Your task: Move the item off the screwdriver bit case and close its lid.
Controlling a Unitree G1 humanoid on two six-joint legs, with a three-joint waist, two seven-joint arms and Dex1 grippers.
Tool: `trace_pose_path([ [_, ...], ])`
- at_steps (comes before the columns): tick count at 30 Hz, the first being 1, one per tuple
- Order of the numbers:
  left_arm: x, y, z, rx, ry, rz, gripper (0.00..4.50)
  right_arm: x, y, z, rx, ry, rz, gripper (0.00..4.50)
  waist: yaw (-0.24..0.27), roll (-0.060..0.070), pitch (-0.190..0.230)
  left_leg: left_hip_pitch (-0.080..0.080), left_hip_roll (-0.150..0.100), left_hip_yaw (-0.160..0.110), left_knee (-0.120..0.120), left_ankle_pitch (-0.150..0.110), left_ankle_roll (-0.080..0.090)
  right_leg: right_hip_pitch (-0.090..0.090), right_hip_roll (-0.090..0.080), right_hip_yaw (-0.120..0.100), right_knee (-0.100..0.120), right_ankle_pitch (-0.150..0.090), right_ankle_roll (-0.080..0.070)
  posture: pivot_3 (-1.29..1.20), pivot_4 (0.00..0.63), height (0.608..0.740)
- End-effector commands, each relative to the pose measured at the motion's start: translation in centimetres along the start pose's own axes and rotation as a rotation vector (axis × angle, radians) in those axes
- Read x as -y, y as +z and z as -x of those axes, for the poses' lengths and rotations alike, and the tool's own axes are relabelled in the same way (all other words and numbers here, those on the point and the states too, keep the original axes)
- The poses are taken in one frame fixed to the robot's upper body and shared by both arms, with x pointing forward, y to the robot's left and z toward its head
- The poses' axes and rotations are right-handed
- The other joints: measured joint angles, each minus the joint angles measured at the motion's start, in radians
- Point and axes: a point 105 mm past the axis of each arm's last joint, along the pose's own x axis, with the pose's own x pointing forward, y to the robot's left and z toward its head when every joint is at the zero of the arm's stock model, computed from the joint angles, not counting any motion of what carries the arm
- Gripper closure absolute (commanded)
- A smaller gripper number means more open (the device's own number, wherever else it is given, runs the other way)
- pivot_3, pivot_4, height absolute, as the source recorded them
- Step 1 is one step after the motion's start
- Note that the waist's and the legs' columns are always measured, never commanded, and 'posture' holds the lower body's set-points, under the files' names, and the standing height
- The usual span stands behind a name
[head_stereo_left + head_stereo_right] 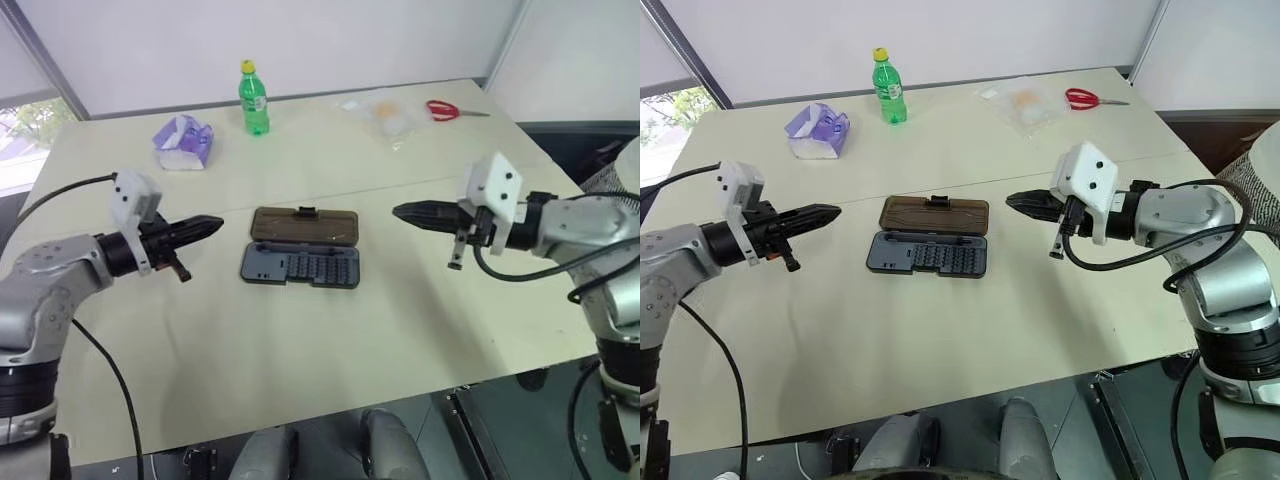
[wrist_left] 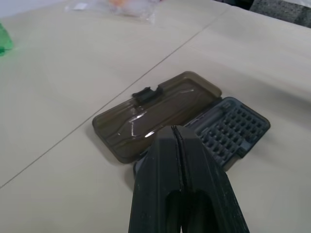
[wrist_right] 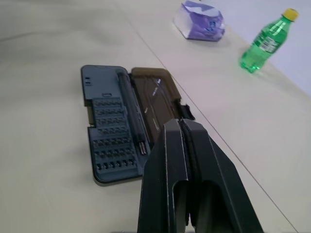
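Table (image 1: 400, 330): pale beige top, a seam line running across it behind the case
Screwdriver bit case (image 1: 300, 266): dark grey, flat, lying open at mid-table between the two grippers; rows of small bits in the tray; nothing rests on it
Lid (image 1: 304, 224): translucent smoky brown, swung fully back and lying flat on the table on the far side of the tray, joined to it along one long edge; small black latch tab on its far edge
Left gripper (image 1: 212, 224): black fingers pressed together, empty, held above the table to the left of the case, tips pointing toward it, apart from it
Right gripper (image 1: 400, 212): fingers closed tight, nothing between them, held above the table to the right of the case, tips pointing toward it, apart from it
Green bottle (image 1: 253, 98): upright, yellow cap, far side of table
Purple packet (image 1: 183, 143): far left, near the bottle
Clear plastic bag (image 1: 385, 113): far right, crumpled
Red scissors (image 1: 447, 110): just beside the bag
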Motion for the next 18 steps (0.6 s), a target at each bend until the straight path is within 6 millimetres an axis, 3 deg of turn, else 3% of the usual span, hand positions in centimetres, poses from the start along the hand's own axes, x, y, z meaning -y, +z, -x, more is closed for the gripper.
trace_pose_path([
  [1, 0.44, 0.98, 0.31, 0.013, -0.013, -0.045, 4.5, 0.14, 0.95, 0.14, 0.018, 0.005, 0.036, 4.47, 0.001, 0.0, 0.0, 0.0, 0.0, 0.0, 0.0, 0.0, 0.0, 0.0, 0.0, 0.0, 0.0, 0.0, 0.0, 0.0, 0.15, 0.74],
  [18, 1.13, 1.28, -0.39, 0.042, -0.041, -0.008, 4.5, -0.18, 0.48, -0.15, 0.01, 0.0, 0.031, 4.47, 0.001, 0.0, 0.0, -0.002, 0.0, 0.0, 0.0, 0.0, 0.0, -0.002, -0.001, 0.0, 0.0, 0.0, 0.0, 0.0, 0.15, 0.74],
])
